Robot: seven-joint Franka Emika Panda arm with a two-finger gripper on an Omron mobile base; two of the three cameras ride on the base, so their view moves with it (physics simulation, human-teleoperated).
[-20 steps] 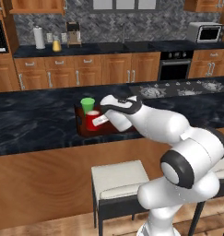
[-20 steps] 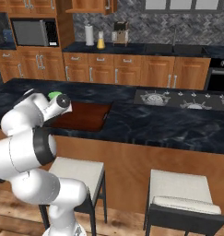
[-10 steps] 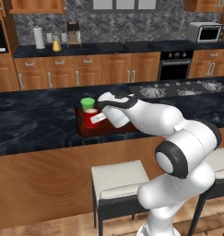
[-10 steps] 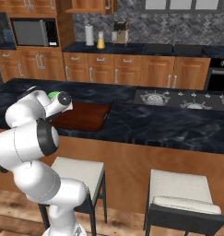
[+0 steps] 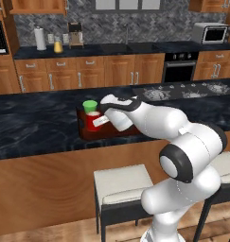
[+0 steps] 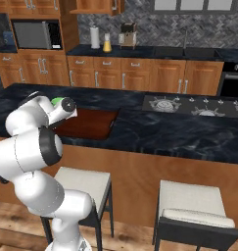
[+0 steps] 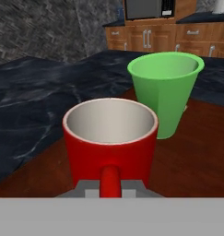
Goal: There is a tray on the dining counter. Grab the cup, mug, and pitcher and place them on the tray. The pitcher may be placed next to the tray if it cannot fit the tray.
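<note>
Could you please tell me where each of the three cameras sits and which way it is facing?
Left base view: behind the arm on its left, looking forward and down at the dining counter; the white arm reaches to the tray.
Right base view: behind on its right, same counter; arm at lower left.
Hand view: on the hand, looking along the end effector at the mug and cup.
Both base views share tray and cup.

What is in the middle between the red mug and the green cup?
Nothing. In the hand view the mug partly covers the cup behind it, with no strip of bare brown wood showing between them.
</note>
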